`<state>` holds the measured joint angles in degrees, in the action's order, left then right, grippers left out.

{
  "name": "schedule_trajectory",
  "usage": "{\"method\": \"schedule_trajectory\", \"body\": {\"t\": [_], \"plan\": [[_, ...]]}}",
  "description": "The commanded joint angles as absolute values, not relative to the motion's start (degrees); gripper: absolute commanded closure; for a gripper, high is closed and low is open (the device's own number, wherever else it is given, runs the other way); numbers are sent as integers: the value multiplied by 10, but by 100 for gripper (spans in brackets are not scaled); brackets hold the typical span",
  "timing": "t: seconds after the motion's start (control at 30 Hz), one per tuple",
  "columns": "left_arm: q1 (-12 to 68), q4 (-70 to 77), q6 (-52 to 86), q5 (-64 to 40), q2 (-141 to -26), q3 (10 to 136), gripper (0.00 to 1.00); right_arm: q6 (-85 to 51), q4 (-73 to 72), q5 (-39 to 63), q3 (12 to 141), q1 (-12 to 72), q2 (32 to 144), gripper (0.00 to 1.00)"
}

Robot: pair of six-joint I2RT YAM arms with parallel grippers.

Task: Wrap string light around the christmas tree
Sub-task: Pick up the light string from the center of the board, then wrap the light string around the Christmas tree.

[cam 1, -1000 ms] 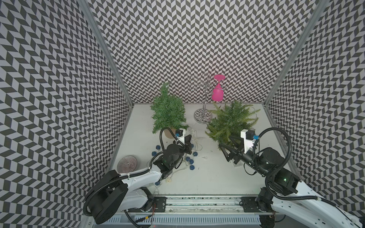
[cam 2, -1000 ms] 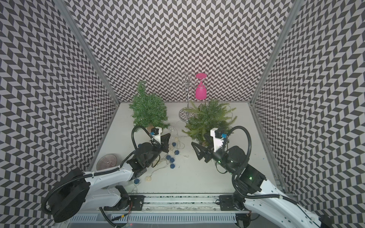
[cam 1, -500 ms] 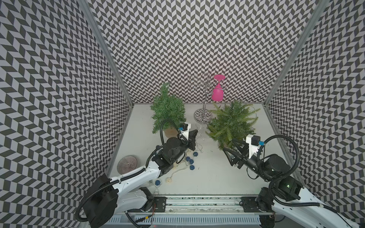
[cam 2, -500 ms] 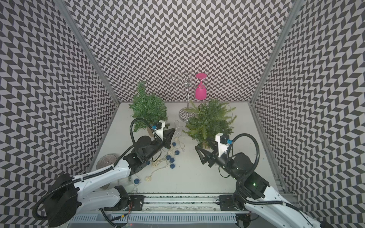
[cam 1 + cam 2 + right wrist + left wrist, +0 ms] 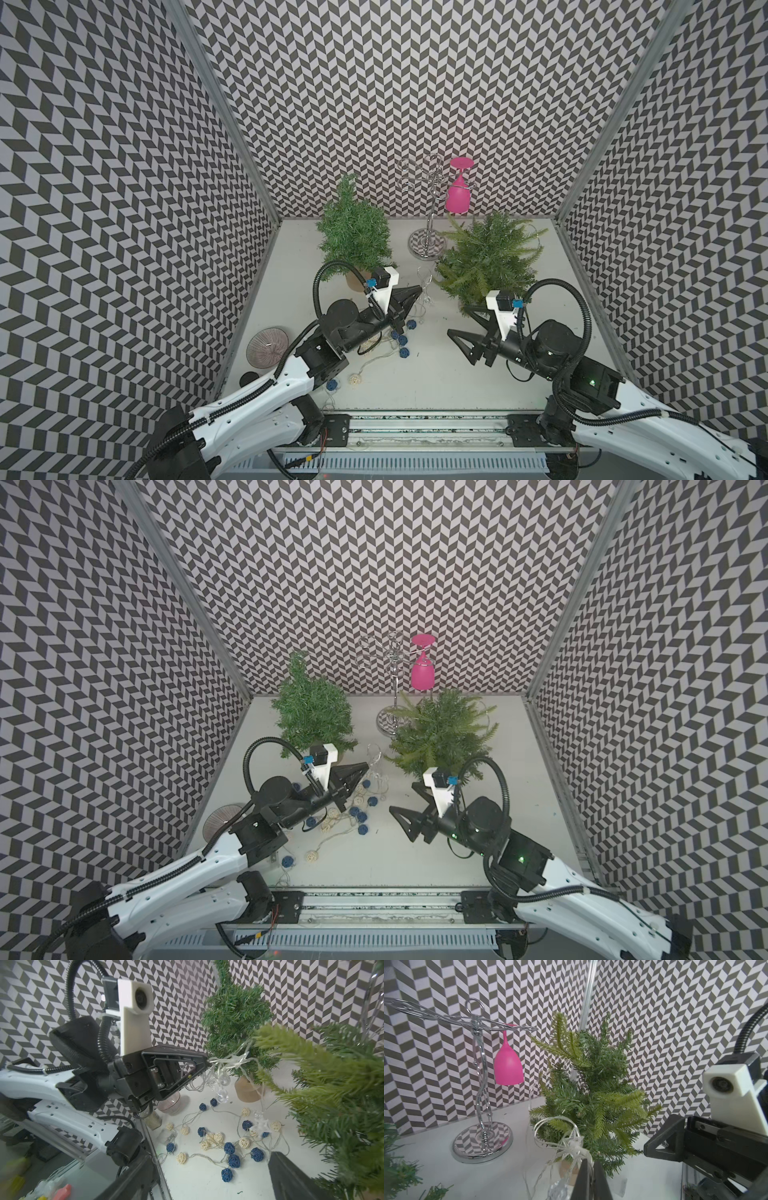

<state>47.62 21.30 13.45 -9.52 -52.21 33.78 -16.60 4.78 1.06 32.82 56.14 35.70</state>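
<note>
The string light point(image 5: 239, 1061), pinched in the clenched left gripper point(image 5: 417, 291), has been carried closer, just beside the christmas tree point(image 5: 486, 253). The right gripper point(image 5: 456, 320), spread wide and empty, has been drawn back from the tree, so wrapping may begin.

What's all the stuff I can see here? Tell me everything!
Christmas trees: two, green, back of the table, side by side.
Glass rack: one, shiny silver, behind and between the trees.
Wine glass: one, pink, hanging upside down on the rack.
Clear string light: one, see-through, dangling from the left gripper.
Ball string light: one, blue and cream balls, lying on the table.
Bowl: one, clear, table's left edge.
Table: one, white.
Left gripper: black, shut on the clear string light.
Right gripper: black, open, empty.
</note>
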Motion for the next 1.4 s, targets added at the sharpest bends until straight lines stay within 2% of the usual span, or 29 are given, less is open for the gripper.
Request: {"method": "schedule_trajectory", "body": {"t": [0.0, 0.17, 0.63, 0.9, 1.13, 1.2, 1.3, 1.37], "plan": [[478, 201, 130, -154, -505, 356, 100, -164, 40, -25, 342, 573, 378, 12], [478, 196, 128, -147, -478, 358, 100, -174, 0, -39, 308, 587, 357, 20], [476, 161, 105, -217, -477, 409, 100, -174, -78, -46, 240, 595, 423, 20], [475, 158, 108, -242, -473, 421, 100, -168, -126, -113, 194, 597, 418, 19], [476, 164, 110, -236, -469, 423, 100, -142, -240, -74, 188, 598, 457, 28], [476, 159, 107, -238, -470, 425, 100, -138, -245, -89, 185, 598, 446, 36], [475, 169, 111, -238, -471, 421, 100, -134, -297, -62, 170, 598, 442, 33], [476, 171, 111, -246, -474, 423, 100, -132, -280, -73, 184, 598, 458, 31]]}}
